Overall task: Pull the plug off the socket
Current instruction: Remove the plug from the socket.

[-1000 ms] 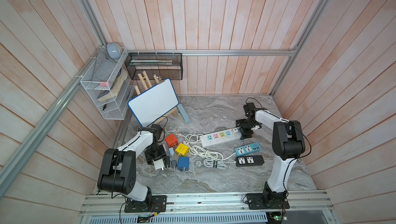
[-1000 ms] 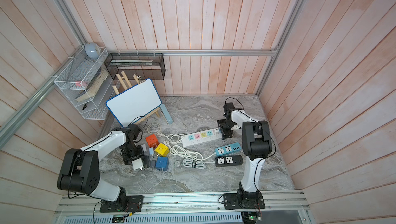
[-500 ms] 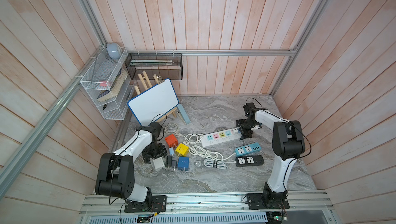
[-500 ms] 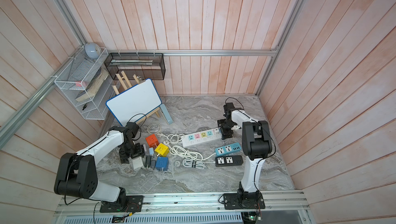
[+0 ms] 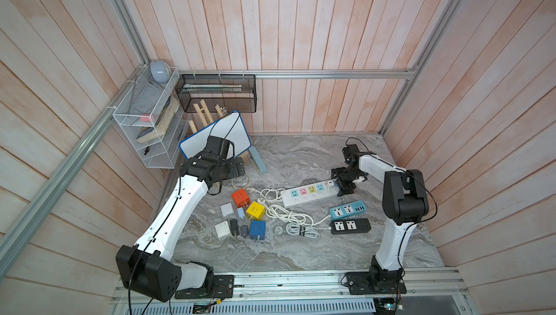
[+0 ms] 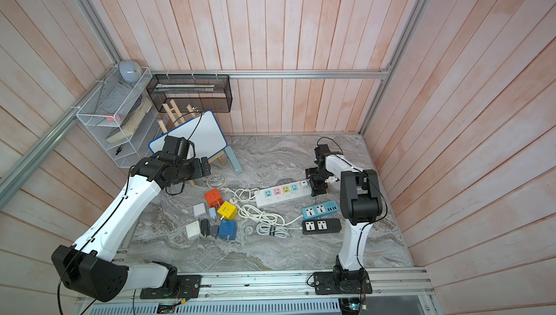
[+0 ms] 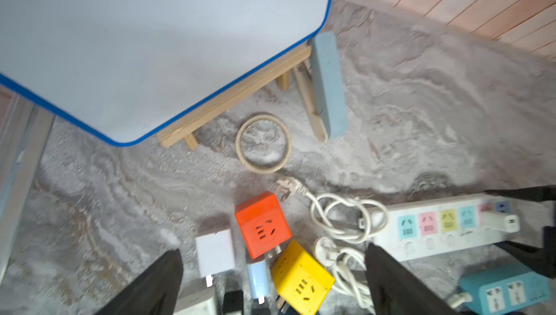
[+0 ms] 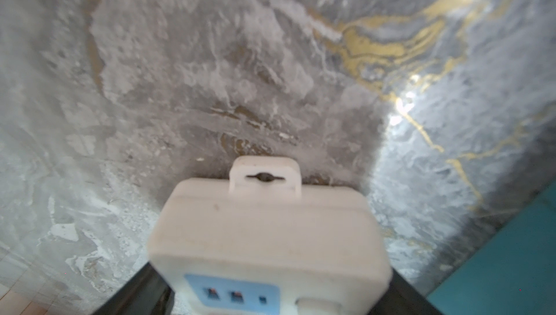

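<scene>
The socket is a long white power strip point(image 5: 307, 196) point(image 6: 279, 196) with pastel outlets, lying across the marble table. A white plug point(image 5: 330, 184) point(image 6: 304, 184) point(image 7: 501, 221) sits in its outlet nearest the right arm. My right gripper point(image 5: 344, 184) point(image 6: 319, 185) point(image 8: 275, 294) is shut on that end of the strip point(image 8: 267, 232), one black finger point(image 8: 141, 292) on each side. My left gripper point(image 5: 237, 169) point(image 6: 204, 168) point(image 7: 272, 280) hangs open and holds nothing. It is raised in front of the whiteboard, well left of the plug.
Orange point(image 5: 240, 198), yellow point(image 5: 255, 210) and blue point(image 5: 257, 229) cube adapters and small chargers point(image 5: 226, 209) lie left of centre beside a coiled white cable point(image 5: 288, 217). A teal strip point(image 5: 348, 209) and a black strip point(image 5: 350, 226) lie near the right arm. The whiteboard easel point(image 5: 216, 136) stands back left.
My left arm has lifted off the chargers and swung back toward the whiteboard, its jaws opening wider. The right arm and the strip have not moved.
</scene>
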Robot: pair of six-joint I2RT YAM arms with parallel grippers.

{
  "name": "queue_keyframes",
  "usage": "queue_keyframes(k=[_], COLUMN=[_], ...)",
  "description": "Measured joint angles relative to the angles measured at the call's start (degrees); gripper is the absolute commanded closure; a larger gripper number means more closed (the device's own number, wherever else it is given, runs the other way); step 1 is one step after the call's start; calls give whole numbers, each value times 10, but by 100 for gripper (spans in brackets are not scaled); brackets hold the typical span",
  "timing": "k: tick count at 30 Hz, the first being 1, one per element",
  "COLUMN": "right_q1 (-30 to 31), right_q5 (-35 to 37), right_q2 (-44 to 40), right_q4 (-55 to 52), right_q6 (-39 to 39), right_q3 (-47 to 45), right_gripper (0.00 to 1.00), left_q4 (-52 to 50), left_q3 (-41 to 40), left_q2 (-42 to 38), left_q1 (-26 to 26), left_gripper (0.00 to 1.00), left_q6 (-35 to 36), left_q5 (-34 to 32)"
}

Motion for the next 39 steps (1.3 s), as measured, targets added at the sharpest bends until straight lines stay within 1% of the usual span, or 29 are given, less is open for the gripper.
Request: queue_keyframes(k=[3,6,10,12,15,17,19,23,24,25,27,28,29,31,32,33,34,36,39], right_q1=[-4,-11,-23,-30,-37,-40,-43,-48,-51,-53,-57,-58,-60,-61,-63,-63,-63,-63,-62], right_q5=[-8,-20,-42,-57,-71,-78,-84,-95,-100,-104,-109,-111,-113,-116,-119,-120,-120,-120,-120], right_q2=[0,-1,-1,-1,0,0,0,4,6,9,16,19,23,25,25,25,25,25,25], right_q4=[1,3,9,11,12,14,15,14,13,11,5,1,-3,-9,-9,-9,-9,-10,-10], right_q6=[-3,-7,-14,-18,-24,-29,-33,-41,-44,-47,-55,-58,-62,-66,-70,-71,-74,-75,-75], right_q3=[-2,-3,-8,-10,-11,-14,-14,-14,-12,-9,3,7,11,12,13,13,13,12,12], right_gripper=[45,35,30,25,19,18,15,9,4,2,2,3,7,21,29,39,45,51,58], left_q4=[64,122,193,234,284,311,325,329,329,328,329,332,335,344,347,349,351,358,367], left_q3=[-3,-3,-3,-5,-8,-7,2,45,56,65,82,87,90,99,106,116,127,150,159], left_q2=[5,30,76,101,134,160,194,279,296,310,331,337,341,349,355,362,371,393,414], left_q1=[-18,-56,-113,-141,-174,-193,-209,-241,-249,-255,-266,-269,-272,-274,-275,-276,-277,-281,-290], left_gripper=[0,0,0,0,2,3,5,5,5,5,5,6,6,9,10,11,11,12,12], left_q6=[5,18,54,81,116,138,161,208,217,224,238,243,250,259,264,269,273,284,301], left_q5=[27,47,72,91,117,136,149,162,165,169,179,187,192,205,211,216,218,222,223])
